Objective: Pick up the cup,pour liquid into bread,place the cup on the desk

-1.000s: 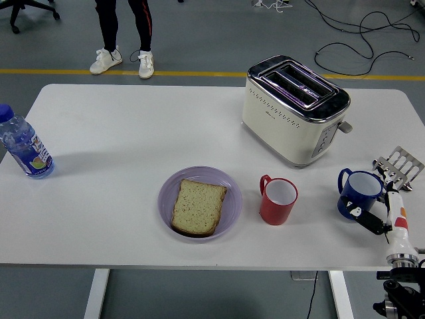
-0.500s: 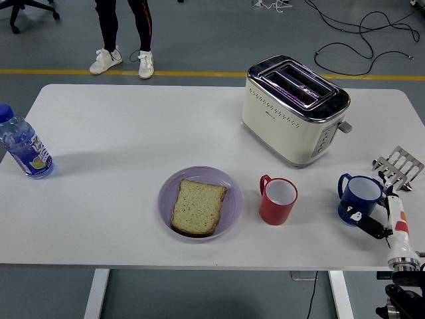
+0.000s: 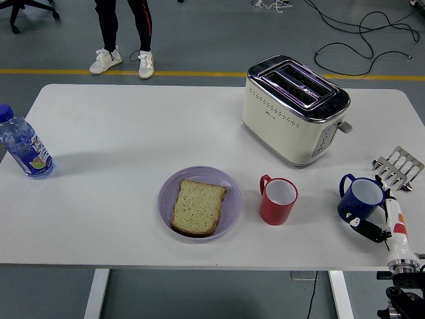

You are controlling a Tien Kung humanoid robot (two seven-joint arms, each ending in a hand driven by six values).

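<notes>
I see a white counter on a grey floor with a yellow line across it and loose cables at the far right. A person's legs stand beyond the far edge. At the far left edge stands a bottle. A cream toaster sits toward the far right, a small metal rack near the right edge. In the near middle a purple plate carries the bread, and just to its right stands a red cup, upright. A blue cup stands near the right edge. My right hand comes in at the near right corner, a dark finger touching the blue cup's near side; whether it grips I cannot tell
</notes>
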